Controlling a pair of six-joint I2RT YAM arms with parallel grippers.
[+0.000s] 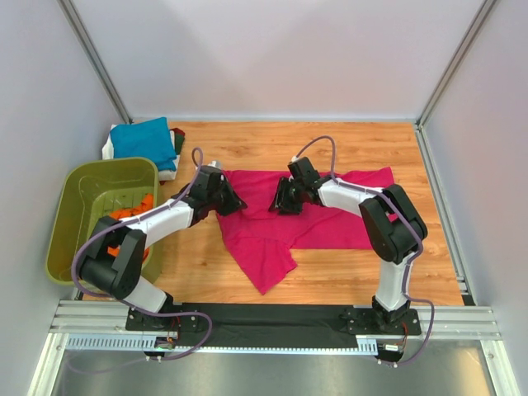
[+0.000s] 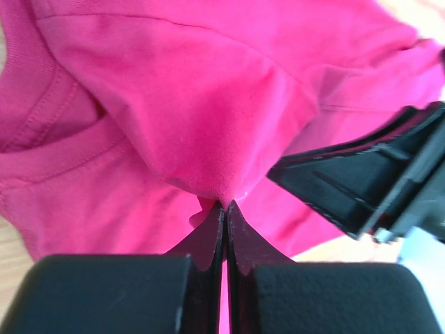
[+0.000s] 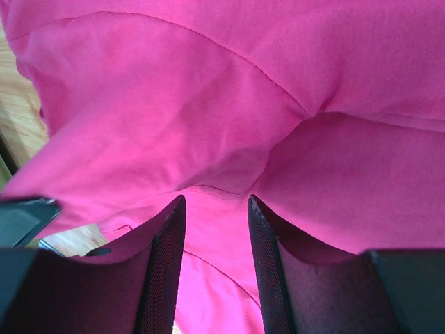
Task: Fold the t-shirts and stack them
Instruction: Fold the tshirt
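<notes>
A magenta-pink t-shirt (image 1: 272, 223) lies crumpled on the wooden table, spread from the centre to the right. My left gripper (image 1: 233, 202) is at its left edge, shut on a pinch of the pink cloth (image 2: 215, 174) near the collar. My right gripper (image 1: 280, 200) is over the shirt's middle, open, its fingertips (image 3: 174, 229) resting on the pink cloth (image 3: 208, 125) with fabric between them. A folded teal-blue shirt (image 1: 144, 139) lies on a white one (image 1: 109, 149) at the back left. Orange shirts (image 1: 132, 213) lie in the basket.
An olive-green plastic basket (image 1: 91, 198) stands at the left, beside my left arm. Grey walls close in the table on three sides. The right gripper's black body (image 2: 375, 181) shows close by in the left wrist view.
</notes>
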